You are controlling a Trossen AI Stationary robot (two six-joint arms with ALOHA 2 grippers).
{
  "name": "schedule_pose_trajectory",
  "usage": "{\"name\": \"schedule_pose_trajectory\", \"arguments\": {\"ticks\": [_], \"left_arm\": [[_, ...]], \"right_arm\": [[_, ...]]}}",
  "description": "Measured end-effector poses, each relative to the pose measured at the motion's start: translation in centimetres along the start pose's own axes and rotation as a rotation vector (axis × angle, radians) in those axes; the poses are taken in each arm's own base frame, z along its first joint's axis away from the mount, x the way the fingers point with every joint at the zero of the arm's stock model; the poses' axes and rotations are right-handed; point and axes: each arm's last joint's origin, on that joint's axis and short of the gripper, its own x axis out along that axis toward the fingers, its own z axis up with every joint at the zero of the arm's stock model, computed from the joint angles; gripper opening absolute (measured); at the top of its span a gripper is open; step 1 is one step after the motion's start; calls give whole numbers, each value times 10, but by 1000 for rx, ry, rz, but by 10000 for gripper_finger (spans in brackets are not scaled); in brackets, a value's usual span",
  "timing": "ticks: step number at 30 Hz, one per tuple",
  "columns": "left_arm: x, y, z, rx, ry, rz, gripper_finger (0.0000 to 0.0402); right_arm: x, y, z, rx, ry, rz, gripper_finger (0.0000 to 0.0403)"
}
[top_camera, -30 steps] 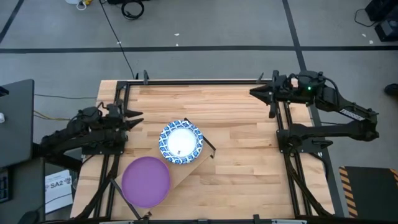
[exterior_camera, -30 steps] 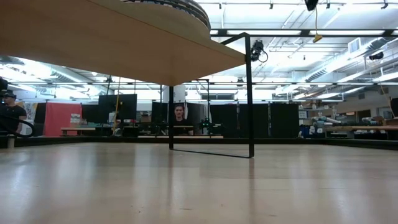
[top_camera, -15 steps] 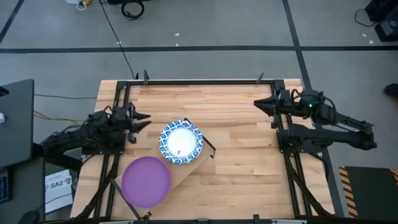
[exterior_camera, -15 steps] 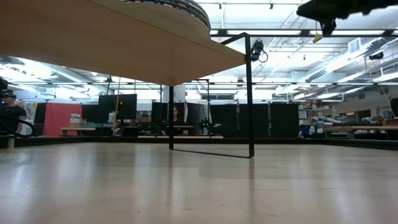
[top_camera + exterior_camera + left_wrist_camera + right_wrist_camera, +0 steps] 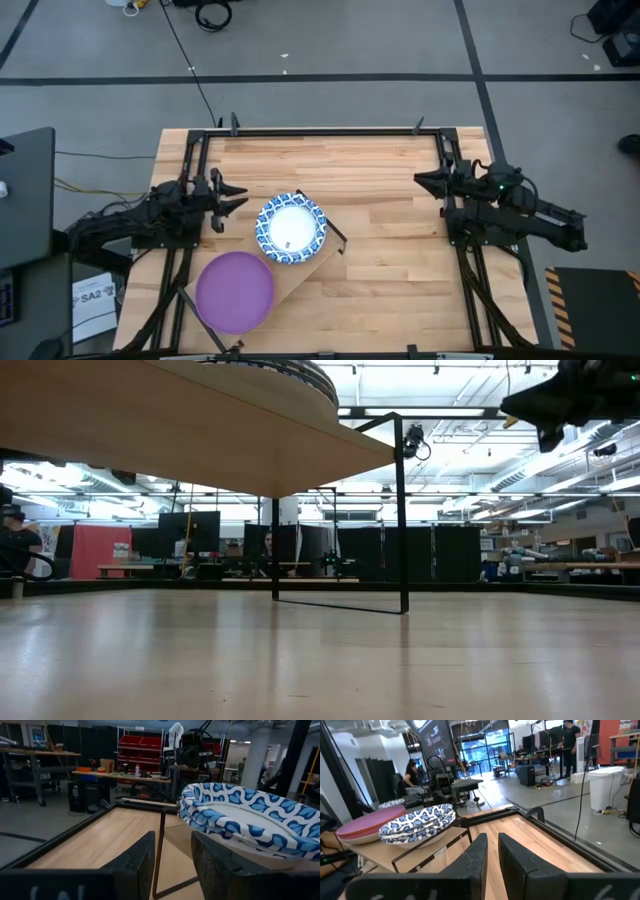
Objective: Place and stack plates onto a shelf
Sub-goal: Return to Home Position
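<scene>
The shelf (image 5: 300,275), a light wood board on thin black legs, stands slantwise on the table at near left. On it rest blue-and-white patterned plates (image 5: 290,228) with a white centre, stacked, and nearer a purple plate (image 5: 234,291). The right wrist view shows the purple plate (image 5: 367,820) lying on a beige one. My left gripper (image 5: 243,192) is open and empty, level, just left of the blue-and-white plates (image 5: 240,817). My right gripper (image 5: 417,180) hovers at the table's right side, its fingers a narrow gap apart (image 5: 493,852), empty.
The slatted table top (image 5: 380,250) lies bare to the right of the shelf and beyond it. Black frame rails (image 5: 320,130) run along the table's edges. In the low view the shelf's underside (image 5: 180,430) and a black leg (image 5: 402,510) show. People are in the room behind.
My left gripper has moved toward the table's right edge, closer to the blue-and-white plates. My right gripper has moved toward the near edge and down, its arm drawing back to the right; it has come into the low view from above. The plates have stayed still.
</scene>
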Motion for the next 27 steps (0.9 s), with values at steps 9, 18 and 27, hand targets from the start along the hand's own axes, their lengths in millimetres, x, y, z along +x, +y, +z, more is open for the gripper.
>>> {"name": "schedule_pose_trajectory", "arguments": {"ticks": [9,18,27], "left_arm": [[1,1,-6,-3,-3,1,132],[1,1,-6,-4,1,1,132],[1,1,-7,-5,1,1,132]], "right_arm": [[0,-4,-19,10,12,-2,52],[10,-9,-43,11,-20,3,52],[17,-13,-65,8,-55,10,52]]}}
